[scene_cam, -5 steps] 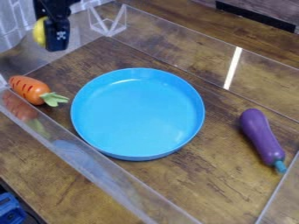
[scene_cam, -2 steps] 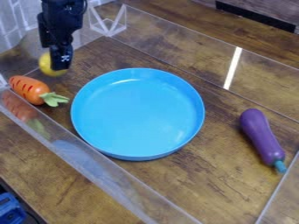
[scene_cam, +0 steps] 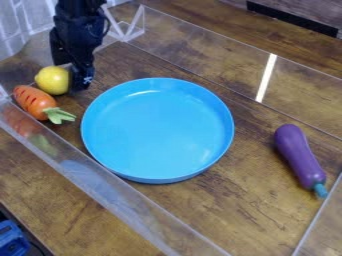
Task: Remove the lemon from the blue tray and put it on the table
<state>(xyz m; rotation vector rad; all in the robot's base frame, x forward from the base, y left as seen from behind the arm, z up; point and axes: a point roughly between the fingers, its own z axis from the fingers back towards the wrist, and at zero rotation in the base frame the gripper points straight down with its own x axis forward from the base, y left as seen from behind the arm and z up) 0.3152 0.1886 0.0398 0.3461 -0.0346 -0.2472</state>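
Can make out, at the near left corner, part of a blue object [scene_cam: 14,243], cut off by the frame edge; cannot tell what kind. Passing from there toward the near middle: a clear acrylic panel [scene_cam: 144,217], with dark brown wood grain of the table [scene_cam: 80,205] showing on both sides. Found at right, well apart from everything else: a purple eggplant [scene_cam: 295,155], lying with green stem end toward the near right. Observed in the middle: the blue tray [scene_cam: 158,130], round, shallow, raised at the rim, with nothing in it. Noted to the left of the tray: an orange carrot [scene_cam: 36,102], lying aslant, with green top [scene_cam: 59,116] pointing toward the tray, near the rim. Located just beyond the carrot: the lemon [scene_cam: 52,80], yellow and smooth, outside the tray, down on the table at far left. Cannot tell whether touching the carrot. Seen just above and beside the lemon: the black gripper [scene_cam: 75,72], pointing down, with fingers spread and grasp released. Cannot tell whether touching the lemon's side. Recorded farther back: clear panels over the wood, with a bright white streak [scene_cam: 266,77] beyond the tray, toward the right.
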